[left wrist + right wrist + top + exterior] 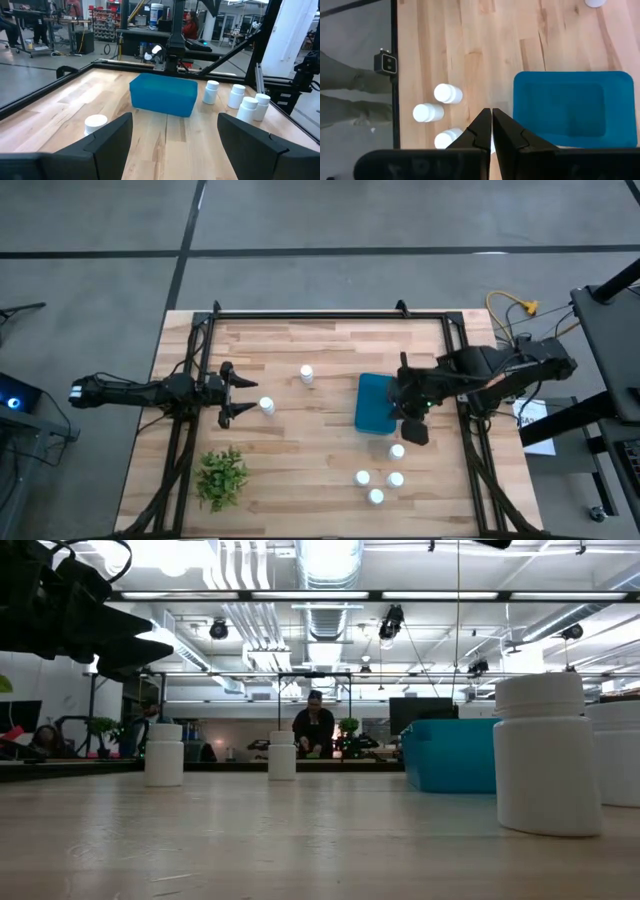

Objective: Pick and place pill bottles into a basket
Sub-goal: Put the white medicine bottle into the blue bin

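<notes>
The teal basket [375, 402] rests on its base right of the table's middle. Several white pill bottles stand upright on the wood: two left of the basket [307, 375] [267, 406] and a cluster near the front right [376, 480]. My right gripper [418, 435] hangs shut above the table, slanting down between the basket's right end [572, 107] and the cluster [448, 93]. My left gripper [235, 395] waits open and level at the left, with one bottle [96, 123] just beyond its fingers.
A green leafy plant [221, 477] lies near the front left corner. Black frame rails [330, 314] run along the far edge and both sides. Bare wood lies between the left bottles and the basket. A person [314, 725] stands in the room beyond.
</notes>
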`<state>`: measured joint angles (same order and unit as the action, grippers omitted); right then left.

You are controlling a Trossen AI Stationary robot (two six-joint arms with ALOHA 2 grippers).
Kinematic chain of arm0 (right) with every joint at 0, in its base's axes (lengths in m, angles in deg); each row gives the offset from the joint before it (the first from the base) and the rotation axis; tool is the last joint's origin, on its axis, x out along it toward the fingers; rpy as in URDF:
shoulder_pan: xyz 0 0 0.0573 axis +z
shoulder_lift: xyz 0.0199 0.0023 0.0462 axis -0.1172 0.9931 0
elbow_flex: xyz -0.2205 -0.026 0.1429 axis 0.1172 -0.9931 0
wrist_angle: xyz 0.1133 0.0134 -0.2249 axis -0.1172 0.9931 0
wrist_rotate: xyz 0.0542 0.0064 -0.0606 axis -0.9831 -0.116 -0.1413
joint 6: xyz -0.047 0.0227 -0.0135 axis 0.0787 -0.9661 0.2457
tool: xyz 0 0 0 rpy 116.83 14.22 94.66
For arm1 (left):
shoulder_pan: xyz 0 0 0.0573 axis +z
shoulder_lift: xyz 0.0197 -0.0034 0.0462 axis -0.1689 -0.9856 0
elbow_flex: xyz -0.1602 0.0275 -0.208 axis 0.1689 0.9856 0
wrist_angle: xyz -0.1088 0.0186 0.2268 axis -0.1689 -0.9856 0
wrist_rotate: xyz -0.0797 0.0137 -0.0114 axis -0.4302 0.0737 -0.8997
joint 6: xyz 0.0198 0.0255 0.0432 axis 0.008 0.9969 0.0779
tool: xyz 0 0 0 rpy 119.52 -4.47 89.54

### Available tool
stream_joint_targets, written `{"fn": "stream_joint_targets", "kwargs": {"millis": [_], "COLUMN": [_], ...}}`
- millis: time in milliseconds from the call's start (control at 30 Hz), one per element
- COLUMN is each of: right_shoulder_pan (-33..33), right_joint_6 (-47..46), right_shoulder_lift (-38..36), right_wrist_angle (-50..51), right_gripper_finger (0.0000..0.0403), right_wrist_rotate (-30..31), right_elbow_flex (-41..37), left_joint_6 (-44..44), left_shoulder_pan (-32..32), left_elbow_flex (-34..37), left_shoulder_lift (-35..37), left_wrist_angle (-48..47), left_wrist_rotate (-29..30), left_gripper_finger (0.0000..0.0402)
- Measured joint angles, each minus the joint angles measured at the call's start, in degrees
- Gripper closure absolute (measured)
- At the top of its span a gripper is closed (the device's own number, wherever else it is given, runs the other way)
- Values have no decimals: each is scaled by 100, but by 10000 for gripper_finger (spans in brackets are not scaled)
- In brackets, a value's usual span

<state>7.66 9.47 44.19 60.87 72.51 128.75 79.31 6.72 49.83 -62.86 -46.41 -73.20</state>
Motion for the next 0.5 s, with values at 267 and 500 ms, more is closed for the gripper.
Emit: {"fn": "stream_joint_targets", "kwargs": {"millis": [267,500], "right_shoulder_pan": [409,426], "right_joint_6": [-414,-427], "right_shoulder_lift": [133,434], "right_wrist_angle": [434,478], "right_gripper_finger": [370,334], "right_wrist_rotate": [206,187], "right_elbow_flex": [-21,-25], "left_joint_6": [-9,-17], "left_shoulder_pan": [-4,-4], "left_elbow_flex": [0,0], "left_shoulder_lift": [-6,0], "left_wrist_angle": [1,-2], "left_wrist_rotate": [-2,-2], "left_gripper_finger": [127,127]}}
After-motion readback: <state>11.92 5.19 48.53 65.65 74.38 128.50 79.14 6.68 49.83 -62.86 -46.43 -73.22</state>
